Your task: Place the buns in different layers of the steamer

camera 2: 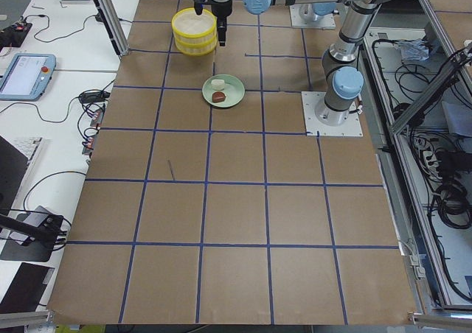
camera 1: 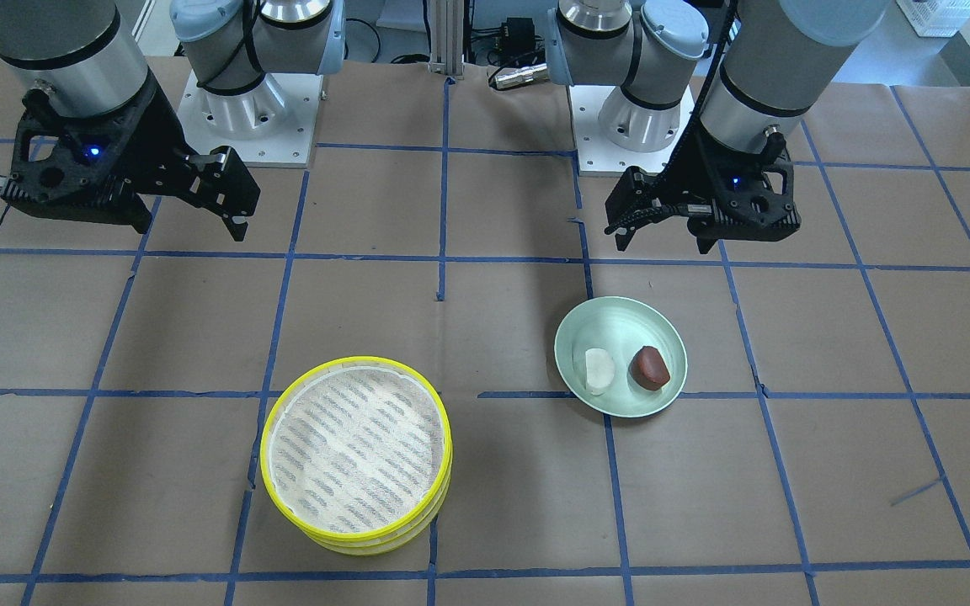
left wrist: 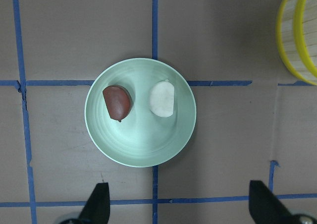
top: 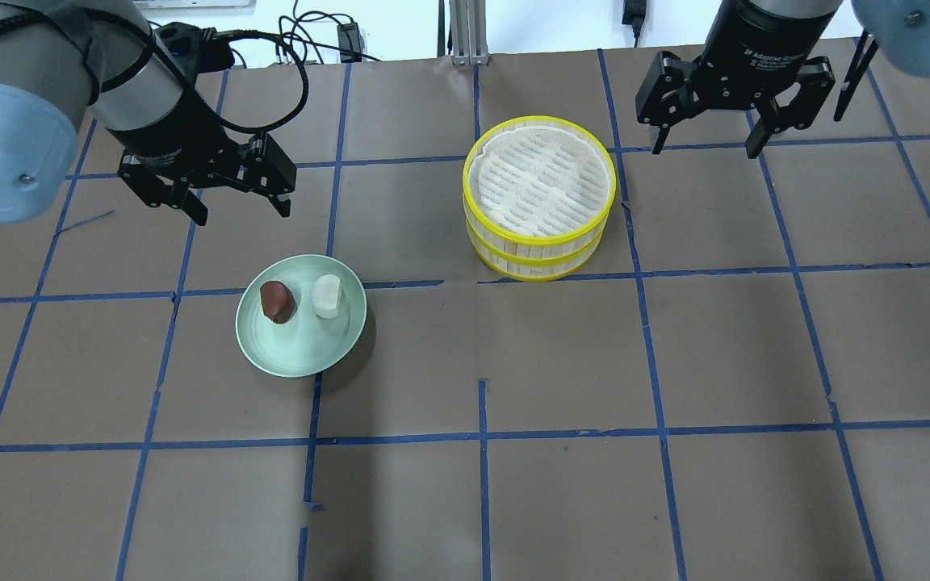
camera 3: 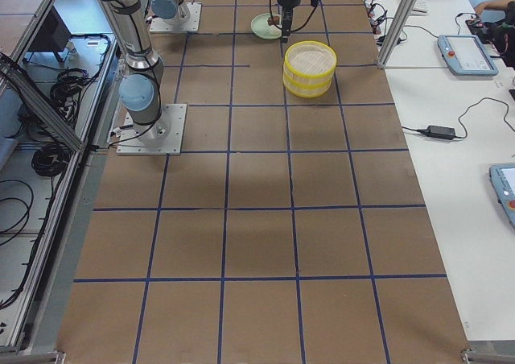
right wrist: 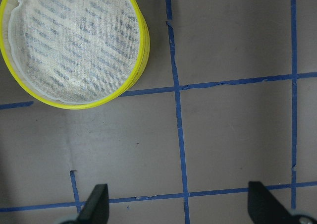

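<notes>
Plainly you're starting: left gripper (top: 241,215) and right gripper (top: 705,151) gape empty, so lower the left onto the seemingly loose off-white bun (top: 325,296).

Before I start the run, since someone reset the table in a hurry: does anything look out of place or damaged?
Nothing is spilled or toppled. The off-white bun and reddish-brown bun lie apart on the green plate; the steamer stands stacked. Only the top tray's mesh liner looks notched at one rim spot.
</notes>
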`<action>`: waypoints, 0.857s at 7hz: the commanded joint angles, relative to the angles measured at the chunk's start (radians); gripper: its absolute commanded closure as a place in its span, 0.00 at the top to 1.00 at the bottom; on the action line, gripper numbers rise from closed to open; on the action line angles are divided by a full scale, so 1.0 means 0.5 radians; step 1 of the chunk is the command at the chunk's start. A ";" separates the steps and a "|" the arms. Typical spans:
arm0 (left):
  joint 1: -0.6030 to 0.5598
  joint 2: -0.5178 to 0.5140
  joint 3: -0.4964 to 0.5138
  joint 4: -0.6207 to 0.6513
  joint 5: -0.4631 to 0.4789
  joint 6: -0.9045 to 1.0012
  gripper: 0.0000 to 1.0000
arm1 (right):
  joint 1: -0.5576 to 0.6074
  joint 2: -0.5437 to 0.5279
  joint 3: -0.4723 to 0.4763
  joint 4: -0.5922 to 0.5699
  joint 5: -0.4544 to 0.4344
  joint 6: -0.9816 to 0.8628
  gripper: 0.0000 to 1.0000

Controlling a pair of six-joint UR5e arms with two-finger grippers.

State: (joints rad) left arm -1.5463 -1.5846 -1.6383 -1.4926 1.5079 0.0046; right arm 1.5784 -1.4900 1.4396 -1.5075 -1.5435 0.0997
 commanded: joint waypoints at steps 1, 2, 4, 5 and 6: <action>0.000 0.000 0.000 0.000 0.000 0.000 1.00 | 0.000 0.001 0.005 -0.001 -0.008 -0.003 1.00; 0.000 0.000 0.000 0.000 0.000 0.000 1.00 | -0.003 -0.005 0.020 -0.001 -0.009 -0.006 1.00; -0.003 0.000 0.000 0.000 0.000 -0.003 1.00 | -0.003 -0.008 0.029 -0.013 -0.005 -0.024 1.00; -0.003 0.000 -0.006 -0.006 -0.003 0.000 1.00 | -0.006 -0.008 0.032 -0.001 -0.009 -0.025 1.00; -0.006 -0.003 -0.024 -0.006 0.000 -0.003 1.00 | -0.003 -0.002 0.047 -0.031 -0.002 -0.037 1.00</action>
State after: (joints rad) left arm -1.5481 -1.5849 -1.6428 -1.4946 1.5073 0.0039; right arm 1.5763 -1.4932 1.4569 -1.5134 -1.5466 0.0868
